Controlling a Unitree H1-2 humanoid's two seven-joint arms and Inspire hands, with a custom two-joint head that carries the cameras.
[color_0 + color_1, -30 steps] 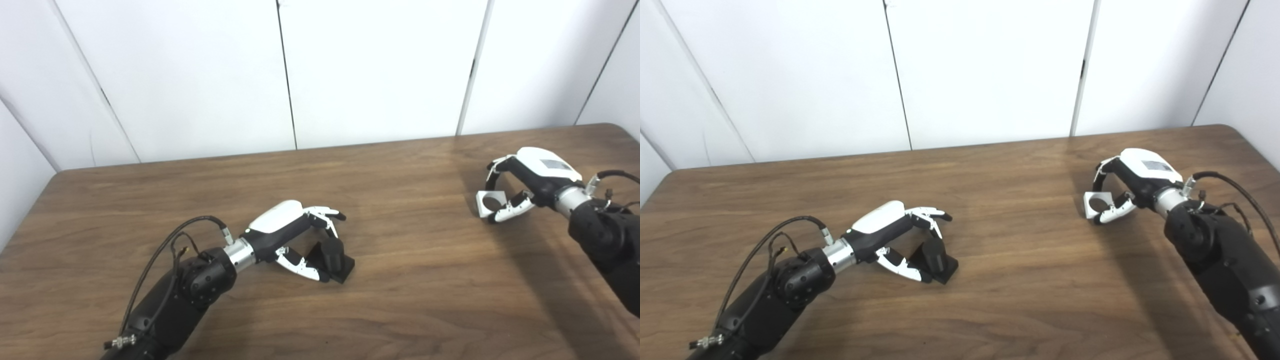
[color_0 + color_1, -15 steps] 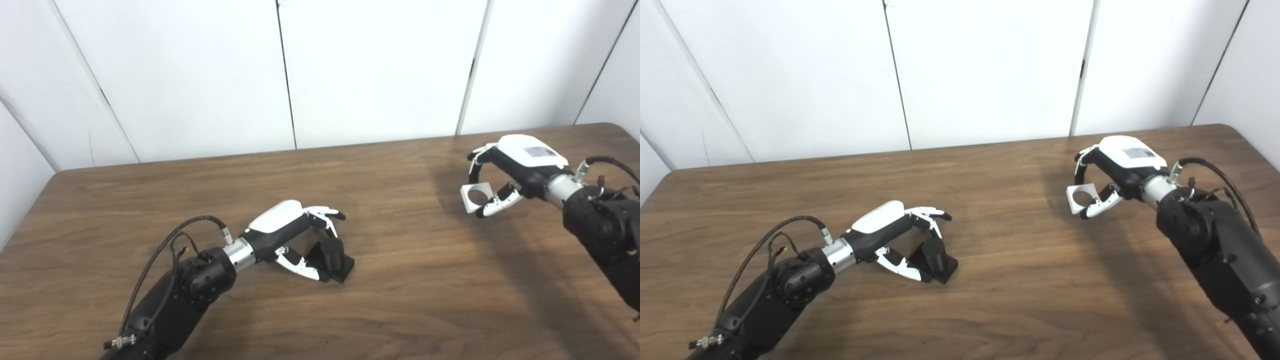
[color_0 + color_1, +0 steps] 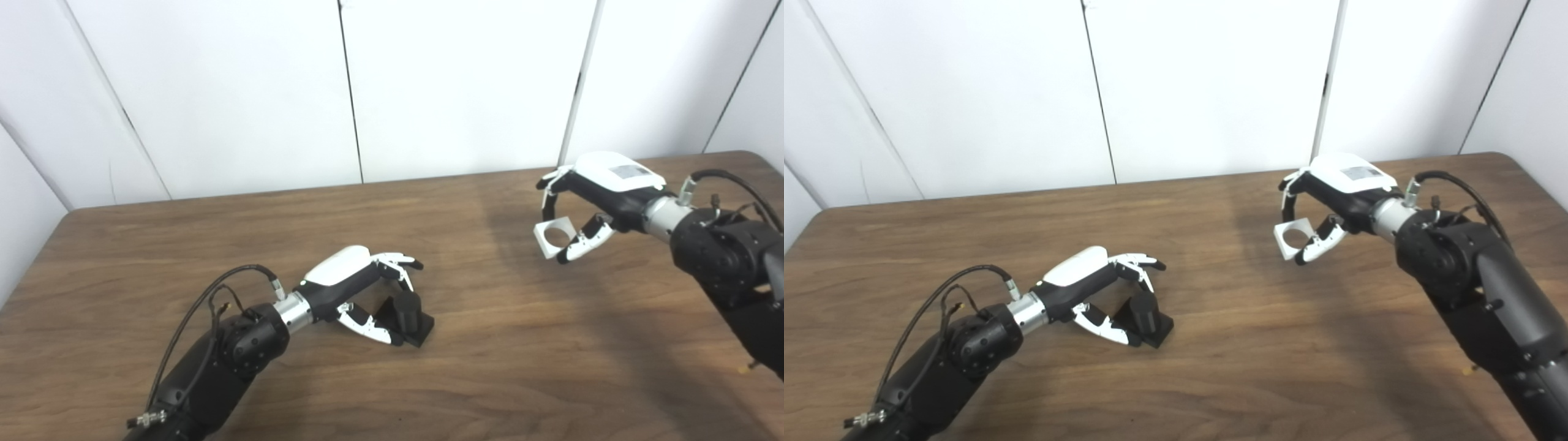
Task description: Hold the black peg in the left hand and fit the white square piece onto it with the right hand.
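The black peg (image 3: 409,315), a short cylinder on a square black base, stands on the wooden table (image 3: 465,367) left of centre. My left hand (image 3: 361,288) is shut on it, thumb at the base's near side and fingers curled over the top of the peg. My right hand (image 3: 591,193) is shut on the white square piece (image 3: 553,237), which has a round hole through it, and holds it above the table at the right. The piece is well to the right of the peg and farther back.
White wall panels (image 3: 429,86) stand behind the table's far edge. The table's right rear corner (image 3: 753,156) lies just behind my right arm. A black cable (image 3: 208,294) loops over my left forearm.
My right hand has risen and carried the white square piece leftward, toward the peg. My left hand and the peg have not moved.
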